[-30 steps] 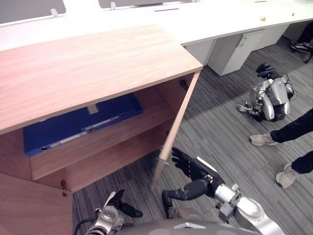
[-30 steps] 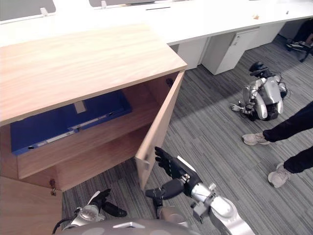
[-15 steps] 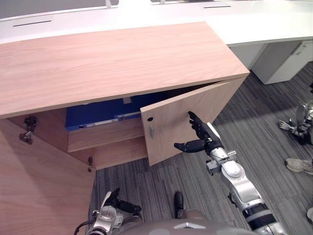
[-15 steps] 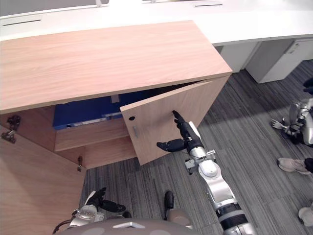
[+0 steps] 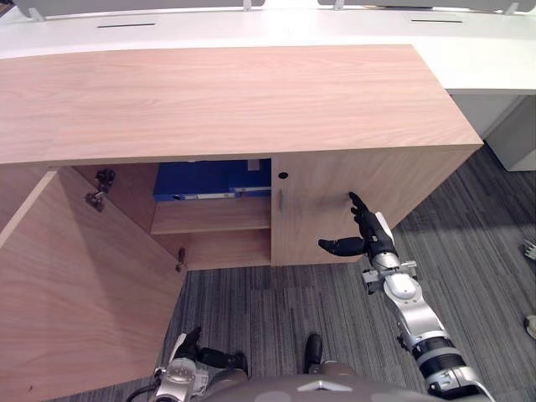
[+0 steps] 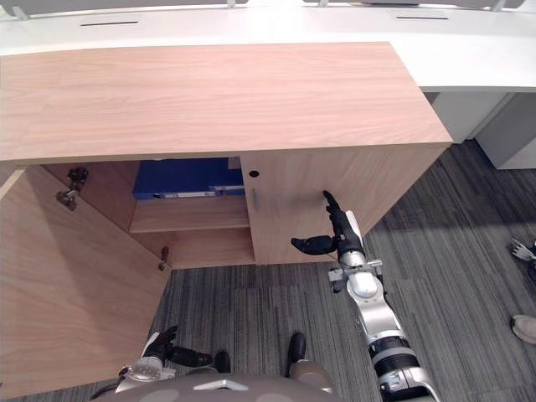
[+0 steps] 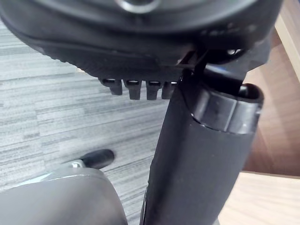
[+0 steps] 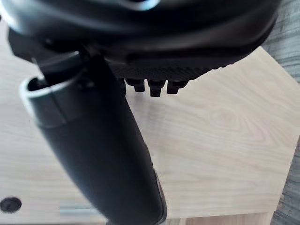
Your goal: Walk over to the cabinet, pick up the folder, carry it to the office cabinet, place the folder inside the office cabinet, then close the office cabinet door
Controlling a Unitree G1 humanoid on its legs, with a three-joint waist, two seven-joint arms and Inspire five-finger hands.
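The blue folder (image 5: 211, 178) lies flat on the upper shelf (image 5: 209, 219) inside the wooden office cabinet (image 5: 226, 100). The cabinet's right door (image 5: 335, 209) stands flush with the front. My right hand (image 5: 368, 236) is open, its straight fingers against that door's face; the right wrist view shows the door panel (image 8: 220, 140) just past them. The left door (image 5: 84, 285) hangs wide open towards me. My left hand (image 5: 188, 362) hangs low by my side, open and holding nothing, over the carpet.
A long white desk (image 5: 486, 59) runs behind the cabinet, with a white pedestal (image 5: 515, 134) under it at the right. A person's shoe (image 6: 523, 327) shows at the right edge. Grey carpet (image 5: 251, 310) lies in front of the cabinet.
The right door has swung from half open to shut with my right hand on it. The camera has turned to face the cabinet. The folder has stayed on the shelf.
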